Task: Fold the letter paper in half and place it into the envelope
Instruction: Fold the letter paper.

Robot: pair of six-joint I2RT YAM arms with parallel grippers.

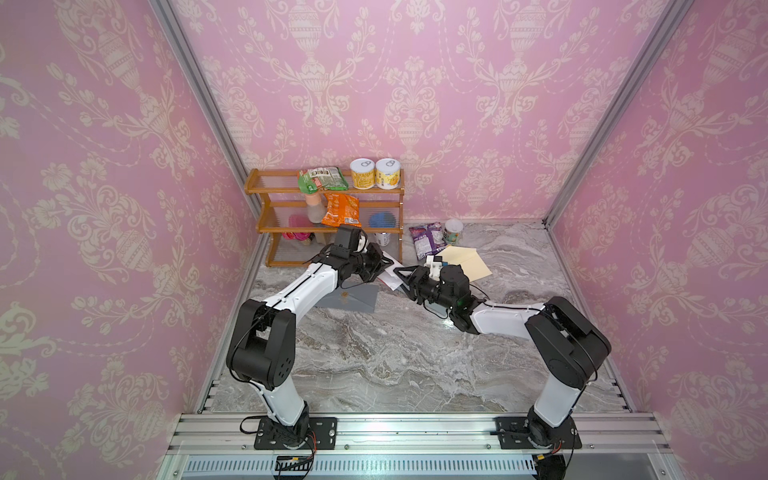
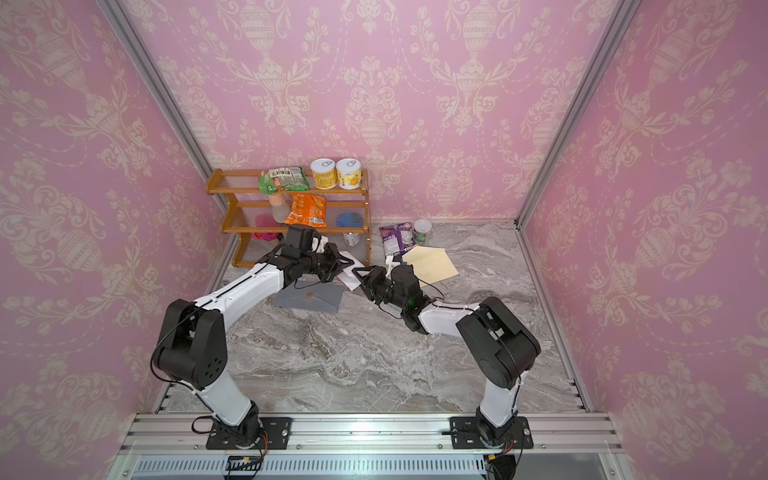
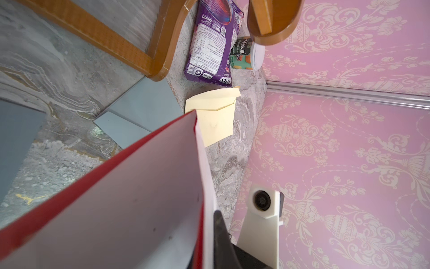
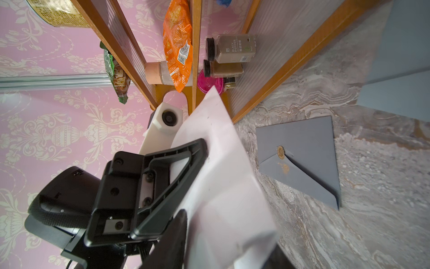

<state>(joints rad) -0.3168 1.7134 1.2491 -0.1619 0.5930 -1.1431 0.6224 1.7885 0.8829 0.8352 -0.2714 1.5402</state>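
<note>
Now reaching inward, left end effector [image 1: 386, 263] pinches letter paper [image 4: 221, 186]; right end effector [image 1: 402, 275] spread around it.

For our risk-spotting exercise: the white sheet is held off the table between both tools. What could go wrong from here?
The white letter paper bows between the left tool and right tool; uneven pulling may crease it crookedly or tear it. The wooden rack stands close behind, so a corner might snag there.

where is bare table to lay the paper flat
Bare: the near half of the marble table, from the grey envelope to the front rail, and the right side past the yellow envelope. Crowded: the back, with rack, purple bag, cup.
</note>
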